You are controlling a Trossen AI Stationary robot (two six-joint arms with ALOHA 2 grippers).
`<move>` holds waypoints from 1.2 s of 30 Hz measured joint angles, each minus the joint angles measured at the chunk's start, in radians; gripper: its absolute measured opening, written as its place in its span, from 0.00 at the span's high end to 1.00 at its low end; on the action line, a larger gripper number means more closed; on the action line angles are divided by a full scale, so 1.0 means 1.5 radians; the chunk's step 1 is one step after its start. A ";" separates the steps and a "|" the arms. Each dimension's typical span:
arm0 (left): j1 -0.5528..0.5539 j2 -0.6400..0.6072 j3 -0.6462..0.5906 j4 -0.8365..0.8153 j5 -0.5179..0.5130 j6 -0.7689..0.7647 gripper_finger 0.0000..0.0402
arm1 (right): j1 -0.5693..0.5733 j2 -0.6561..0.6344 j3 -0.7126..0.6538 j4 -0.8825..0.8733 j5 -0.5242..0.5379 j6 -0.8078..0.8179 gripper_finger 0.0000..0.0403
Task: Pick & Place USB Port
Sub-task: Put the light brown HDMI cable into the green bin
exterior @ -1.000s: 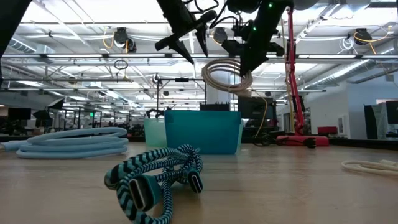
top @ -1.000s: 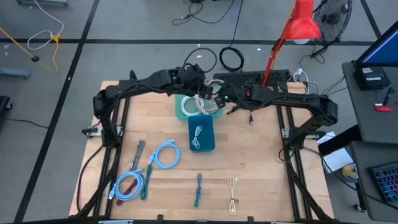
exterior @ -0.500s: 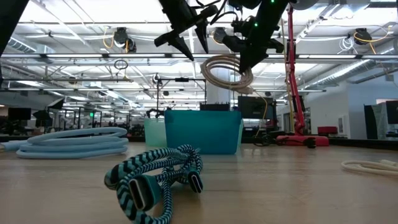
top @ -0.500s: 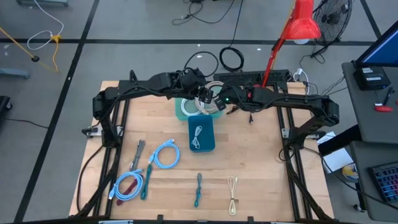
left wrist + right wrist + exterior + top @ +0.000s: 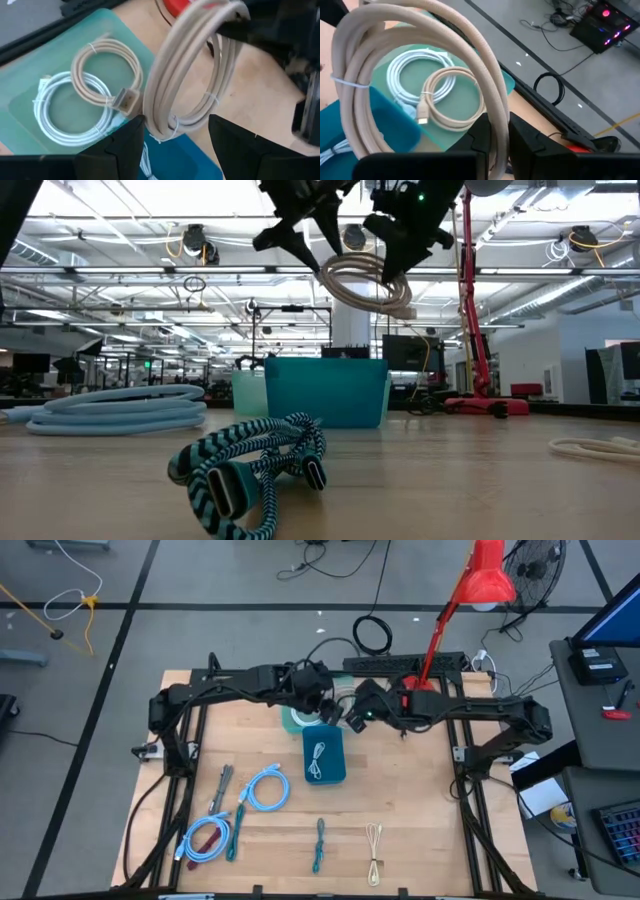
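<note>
Over the wooden tabletop (image 5: 420,800), the right claw (image 5: 496,134) is pinching the beige cable coil (image 5: 420,60) — hanging loop-down, directly above the pale green tray (image 5: 470,117) — while the left claw (image 5: 172,131) is gaping empty beside it.

The thick coiled cable (image 5: 420,60) is beige, bound by a white tie. Under it, the pale mint-green plastic tray (image 5: 30,75) holds a white coiled cable (image 5: 70,115) and a tan coiled cable (image 5: 107,67). The deeper rectangular bin (image 5: 324,757) is teal. The braided cable (image 5: 250,465) is teal-and-black striped. The wooden surface (image 5: 420,800) is light tan.
</note>
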 joint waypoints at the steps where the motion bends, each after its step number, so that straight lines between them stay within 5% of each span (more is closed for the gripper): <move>1: -0.006 -0.003 0.000 -0.003 -0.002 0.003 0.44 | 0.006 0.000 0.000 -0.004 0.004 0.001 0.93; 12: -0.036 -0.007 -0.001 -0.052 -0.042 -0.046 0.44 | 0.021 -0.017 0.000 -0.046 0.008 0.060 0.93; 19: -0.066 -0.017 0.000 -0.037 -0.131 -0.072 0.44 | 0.024 -0.016 0.001 -0.042 0.010 0.079 0.93; 36: -0.064 -0.019 0.000 0.061 -0.103 -0.037 0.44 | 0.037 -0.065 0.001 -0.048 0.027 0.083 0.93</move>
